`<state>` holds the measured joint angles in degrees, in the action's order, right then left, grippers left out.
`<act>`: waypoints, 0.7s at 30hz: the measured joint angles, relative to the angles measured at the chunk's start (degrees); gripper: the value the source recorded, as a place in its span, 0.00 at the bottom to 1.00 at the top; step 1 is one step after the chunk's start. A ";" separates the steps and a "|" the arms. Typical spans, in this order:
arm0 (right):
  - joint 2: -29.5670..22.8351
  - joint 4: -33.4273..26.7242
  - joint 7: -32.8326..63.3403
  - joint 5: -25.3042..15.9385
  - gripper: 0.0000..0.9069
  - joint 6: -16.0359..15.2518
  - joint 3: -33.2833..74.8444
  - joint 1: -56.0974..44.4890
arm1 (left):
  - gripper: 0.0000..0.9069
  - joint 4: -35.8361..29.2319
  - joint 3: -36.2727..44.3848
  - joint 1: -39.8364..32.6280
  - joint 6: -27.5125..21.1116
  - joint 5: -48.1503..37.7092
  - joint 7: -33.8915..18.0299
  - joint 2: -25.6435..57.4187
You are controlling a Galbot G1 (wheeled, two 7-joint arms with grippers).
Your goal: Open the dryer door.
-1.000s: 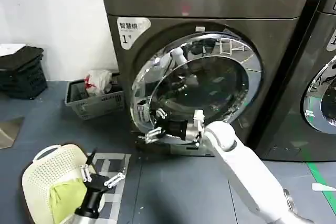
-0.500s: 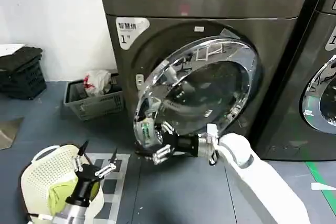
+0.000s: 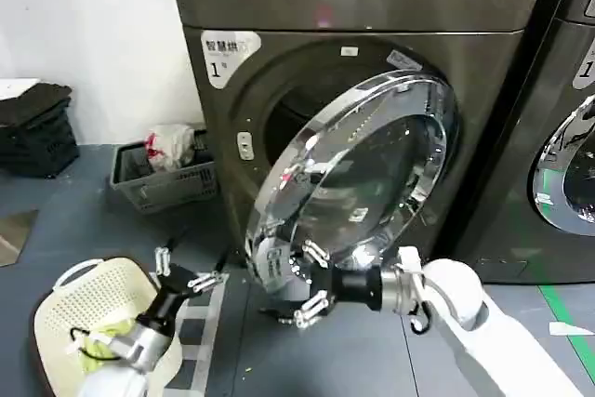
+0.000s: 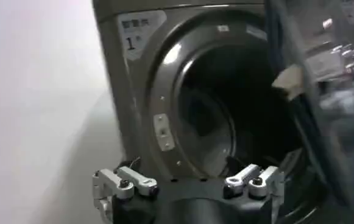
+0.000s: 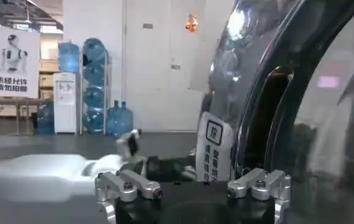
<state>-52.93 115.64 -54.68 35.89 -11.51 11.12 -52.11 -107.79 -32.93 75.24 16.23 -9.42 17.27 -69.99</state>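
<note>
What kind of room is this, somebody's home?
Probably a laundry test area, not a home: a dryer with its dryer door swung open, a similar neighbouring machine, and laundry baskets on a grey floor.

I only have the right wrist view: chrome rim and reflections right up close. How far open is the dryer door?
Observer: In the head view the dryer door stands partly open, swung out on its right-hand hinge side, with the dark drum opening showing behind its left edge.
Operator: Where is my right tool on it?
Observer: The right tool is at the door's lower left rim, fingers spread open.
Operator: And the left arm?
Observer: The left tool is open, low at the left, above a cream laundry basket, apart from the door.
Operator: Anything in the drum?
Observer: The left wrist view shows the drum's dark inside; I cannot tell any contents.
</note>
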 joint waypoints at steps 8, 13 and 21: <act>1.35 3.50 1.22 0.67 1.00 0.52 7.66 -7.69 | 1.00 3.14 5.86 -7.71 -1.83 -4.76 1.44 3.19; 1.35 3.86 2.13 -0.82 1.00 1.27 12.98 -12.48 | 1.00 4.95 10.38 -12.26 -1.80 -5.42 3.33 4.87; -0.67 6.13 3.92 -1.00 1.00 2.99 25.01 -22.26 | 1.00 6.93 18.28 -18.58 -1.62 -5.50 4.80 5.03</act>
<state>-53.60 121.78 -50.76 34.89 -8.52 36.14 -74.37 -100.86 -14.65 56.67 14.61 -14.92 22.06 -64.96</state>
